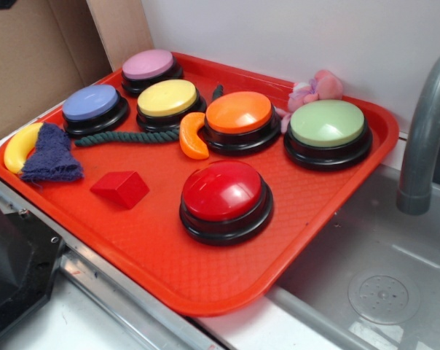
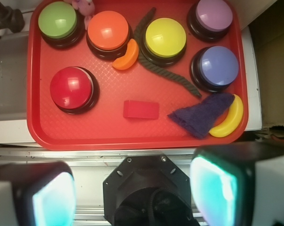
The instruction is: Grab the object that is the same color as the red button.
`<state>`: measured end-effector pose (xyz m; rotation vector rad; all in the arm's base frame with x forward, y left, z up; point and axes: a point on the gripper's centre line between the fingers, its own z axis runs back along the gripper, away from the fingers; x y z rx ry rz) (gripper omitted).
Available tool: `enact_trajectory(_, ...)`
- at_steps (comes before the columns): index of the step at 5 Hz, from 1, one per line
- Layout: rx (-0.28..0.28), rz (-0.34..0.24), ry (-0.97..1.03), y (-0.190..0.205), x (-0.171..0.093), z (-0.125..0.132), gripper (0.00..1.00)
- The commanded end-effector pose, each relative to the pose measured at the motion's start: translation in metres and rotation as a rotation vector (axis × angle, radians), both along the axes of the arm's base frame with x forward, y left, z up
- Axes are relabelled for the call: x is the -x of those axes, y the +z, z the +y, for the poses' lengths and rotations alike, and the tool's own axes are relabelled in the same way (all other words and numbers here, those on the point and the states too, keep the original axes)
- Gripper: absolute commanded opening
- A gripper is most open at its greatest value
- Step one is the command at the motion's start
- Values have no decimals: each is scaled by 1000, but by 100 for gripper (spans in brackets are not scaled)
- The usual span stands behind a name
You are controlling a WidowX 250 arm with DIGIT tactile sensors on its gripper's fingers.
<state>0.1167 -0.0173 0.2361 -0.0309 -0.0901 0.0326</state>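
Red block (image 1: 120,188) untouched on tray (image 1: 169,255), left of red button (image 1: 224,191); gripper (image 2: 132,193) wide open, empty, grab not begun

Bright, even indoor light, soft shadows.
Glare spots sit on the red button (image 2: 71,88); below it in the wrist view, the gripper's fingers (image 2: 212,188) blur and glow.

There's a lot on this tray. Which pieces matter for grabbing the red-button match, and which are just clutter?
Job:
red button
red block, same color
claw, open, above the tray's near edge

Clutter:
orange button
yellow button
green button
blue button
purple button
orange slice
banana
blue cloth
green rope
pink plush
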Motion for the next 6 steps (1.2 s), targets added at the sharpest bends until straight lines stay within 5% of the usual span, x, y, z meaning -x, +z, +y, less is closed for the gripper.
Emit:
enact_trajectory(1,0,0,0,0,0,0,100)
enact_trajectory(4,-24,-46,-453,-66,-32,13,100)
enact_trajectory(6,43,-67,-856,-132,-47,16,100)
